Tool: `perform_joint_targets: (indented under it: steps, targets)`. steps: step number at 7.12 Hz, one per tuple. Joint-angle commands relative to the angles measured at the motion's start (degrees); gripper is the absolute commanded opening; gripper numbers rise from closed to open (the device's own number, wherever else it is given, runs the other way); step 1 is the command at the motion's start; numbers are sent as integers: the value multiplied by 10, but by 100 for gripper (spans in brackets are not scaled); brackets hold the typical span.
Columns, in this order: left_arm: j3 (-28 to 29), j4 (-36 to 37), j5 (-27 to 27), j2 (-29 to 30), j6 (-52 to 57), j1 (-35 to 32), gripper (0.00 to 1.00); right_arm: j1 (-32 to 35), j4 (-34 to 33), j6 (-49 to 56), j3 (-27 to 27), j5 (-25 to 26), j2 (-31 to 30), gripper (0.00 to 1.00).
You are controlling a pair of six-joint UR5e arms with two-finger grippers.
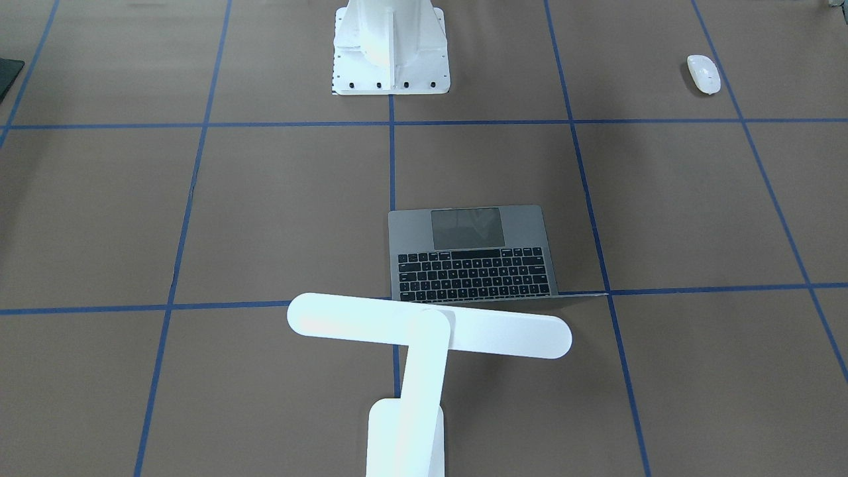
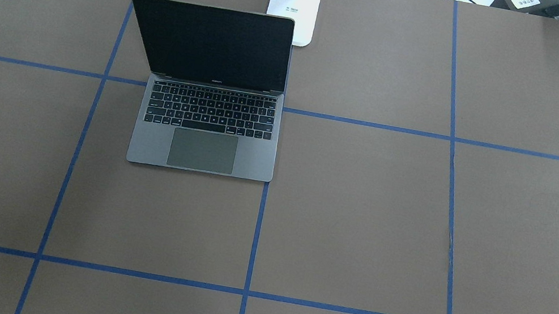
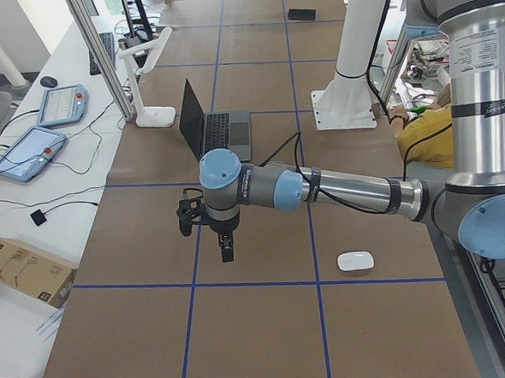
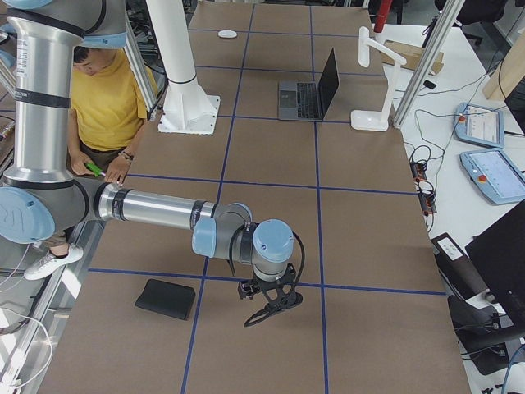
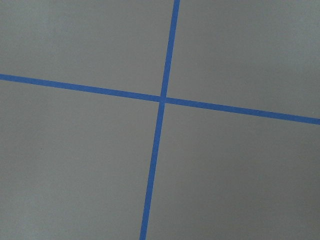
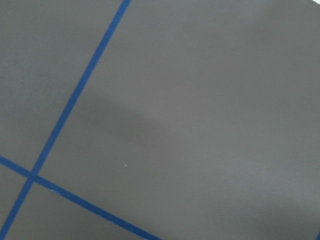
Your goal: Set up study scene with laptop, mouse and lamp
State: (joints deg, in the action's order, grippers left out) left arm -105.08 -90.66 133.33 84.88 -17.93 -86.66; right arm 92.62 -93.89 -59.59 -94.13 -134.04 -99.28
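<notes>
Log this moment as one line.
laptop: open | lamp: behind laptop | mouse: far left | left gripper: over table | right gripper: over table, near pad

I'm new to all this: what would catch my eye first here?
The open laptop, screen dark, sits in the middle, with the white T-shaped lamp standing just behind its lid. Then the left arm and right arm, each stretched out over opposite ends of the table. The small white mouse lies far off toward the robot's left.
</notes>
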Motion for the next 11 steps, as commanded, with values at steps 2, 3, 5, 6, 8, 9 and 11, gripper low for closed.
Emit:
perform_joint_targets:
  steps: [2,3,5,6,8,9,11]
  targets:
    - [0,-2,0,0,0,0,100,-7,-189,-5,-65,-46,-56,100]
    - [-2,-2,0,0,0,0,100,-10,-186,-4,-62,-42,-86,99]
    - [-6,-1,0,0,0,0,100,-12,-191,1,-47,-40,-125,96]
    - [-6,-1,0,1,0,0,100,-13,-190,3,-16,-40,-125,96]
    - [-7,-2,1,3,0,0,100,-16,-190,-1,23,-40,-125,91]
    - [-8,-2,1,3,0,0,100,-18,-189,-3,41,-45,-124,91]
    - [-15,0,1,2,0,0,100,-24,-186,-4,64,-46,-123,90]
